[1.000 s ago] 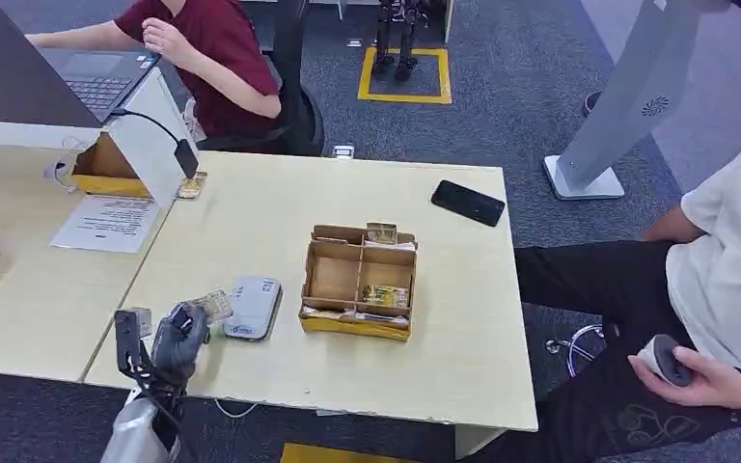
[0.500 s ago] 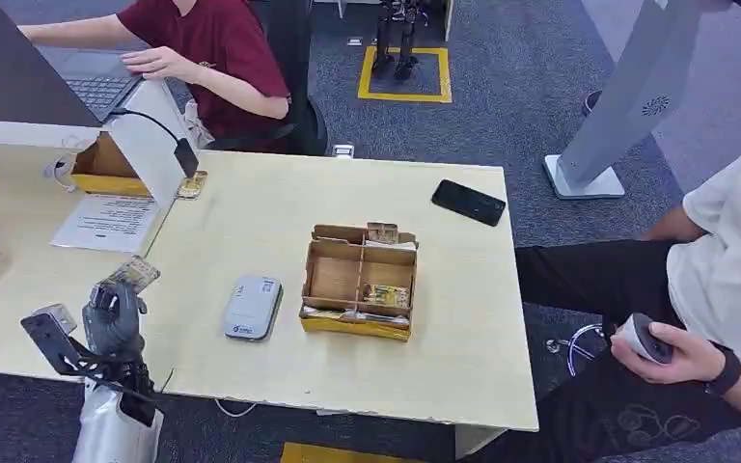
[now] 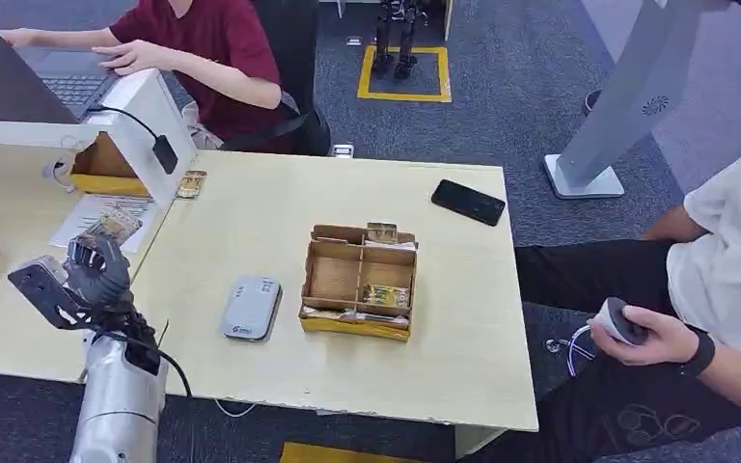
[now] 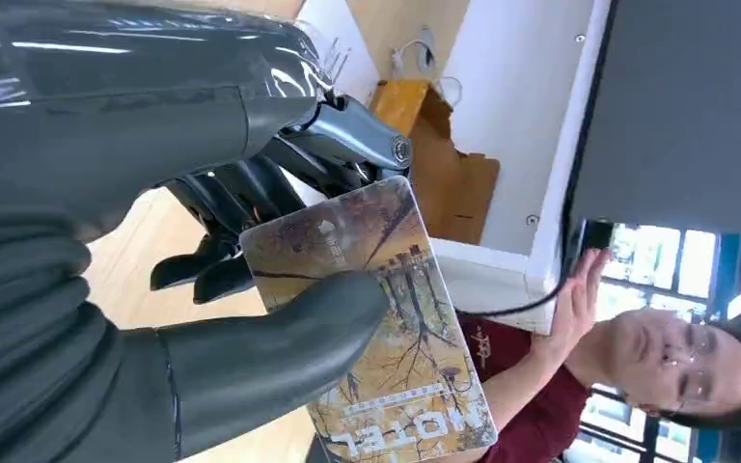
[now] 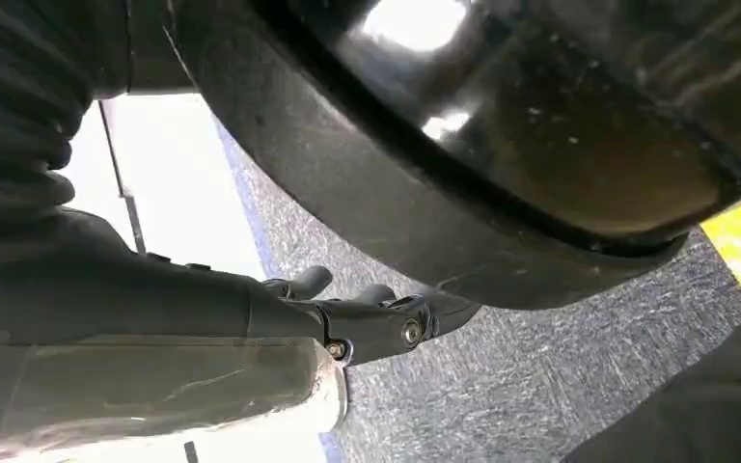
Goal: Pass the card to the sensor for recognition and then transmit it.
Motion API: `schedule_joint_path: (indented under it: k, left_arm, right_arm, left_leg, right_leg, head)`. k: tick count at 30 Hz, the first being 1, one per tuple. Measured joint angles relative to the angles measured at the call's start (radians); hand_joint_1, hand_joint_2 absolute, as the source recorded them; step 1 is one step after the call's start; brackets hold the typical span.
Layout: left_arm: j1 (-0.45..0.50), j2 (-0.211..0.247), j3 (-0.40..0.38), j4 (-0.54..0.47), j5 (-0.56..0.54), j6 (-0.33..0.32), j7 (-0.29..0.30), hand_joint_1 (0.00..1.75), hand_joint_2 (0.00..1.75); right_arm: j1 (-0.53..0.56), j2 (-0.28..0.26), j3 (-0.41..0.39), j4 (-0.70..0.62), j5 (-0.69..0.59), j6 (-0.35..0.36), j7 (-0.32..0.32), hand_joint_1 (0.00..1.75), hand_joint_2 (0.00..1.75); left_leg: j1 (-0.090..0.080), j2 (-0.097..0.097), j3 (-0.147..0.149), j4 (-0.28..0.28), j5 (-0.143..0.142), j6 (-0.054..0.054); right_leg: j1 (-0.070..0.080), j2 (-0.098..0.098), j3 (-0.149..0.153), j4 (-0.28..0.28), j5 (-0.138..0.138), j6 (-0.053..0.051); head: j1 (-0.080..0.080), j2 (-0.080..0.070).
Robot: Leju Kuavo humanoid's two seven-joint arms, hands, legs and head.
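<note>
The card is pinched between thumb and fingers of the left robot hand, raised over the left part of the bench, well left of the grey sensor. The right robot hand is seen above carpet; it is open.

On the tabletop, the sensor lies left of the box; phone behind.
</note>
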Motion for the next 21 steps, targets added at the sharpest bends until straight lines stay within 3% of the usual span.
schedule_joint_path:
  k: [16,21]
  left_arm:
    - [-0.01,-0.002,0.0,0.002,0.001,0.004,0.0,1.75,1.75]
    - [-0.045,0.002,0.002,0.043,0.0,0.028,-0.01,1.75,1.75]
  right_arm:
    - [-0.001,0.0,0.003,0.0,0.002,0.001,0.0,0.0,1.75]
    - [-0.003,0.0,0.013,0.0,0.003,0.001,0.0,0.0,1.75]
  left_leg:
    - [0.0,0.0,0.0,0.0,0.0,0.0]
    - [0.0,0.0,-0.001,0.0,0.0,0.0]
  right_leg:
    - [0.0,0.0,-0.001,0.0,0.0,0.0]
    - [0.0,0.0,-0.001,0.0,0.0,0.0]
  head:
    - [0.0,0.0]
    - [0.0,0.0]
